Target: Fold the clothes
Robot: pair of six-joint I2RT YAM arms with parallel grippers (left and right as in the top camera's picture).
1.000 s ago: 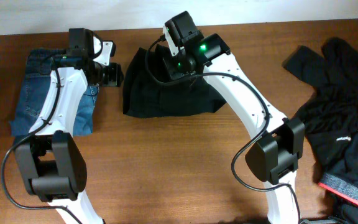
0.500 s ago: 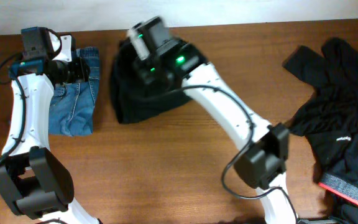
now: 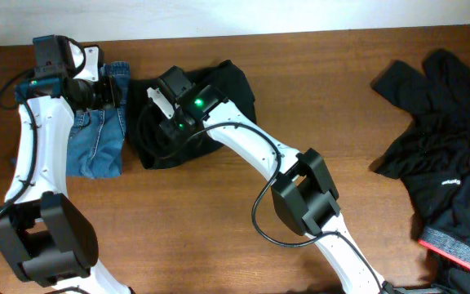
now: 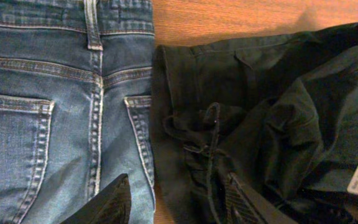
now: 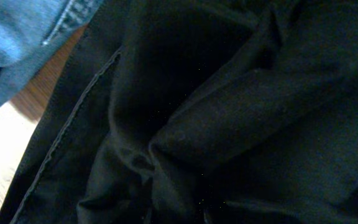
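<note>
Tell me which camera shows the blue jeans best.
The left wrist view: the blue jeans fill its left half, pockets and seams sharp. Overhead shows them folded but small, partly under the left arm. The right wrist catches only a blurred blue corner.

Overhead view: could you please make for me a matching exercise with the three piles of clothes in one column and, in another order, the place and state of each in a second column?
Things:
1. blue jeans
2. black trousers
3. black clothes heap

Places and states:
A. spread loose and crumpled at the far right
B. lying flat at the far left
C. bunched up left of the middle, right beside the denim

Right pairs: 1-B; 2-C; 3-A.
</note>
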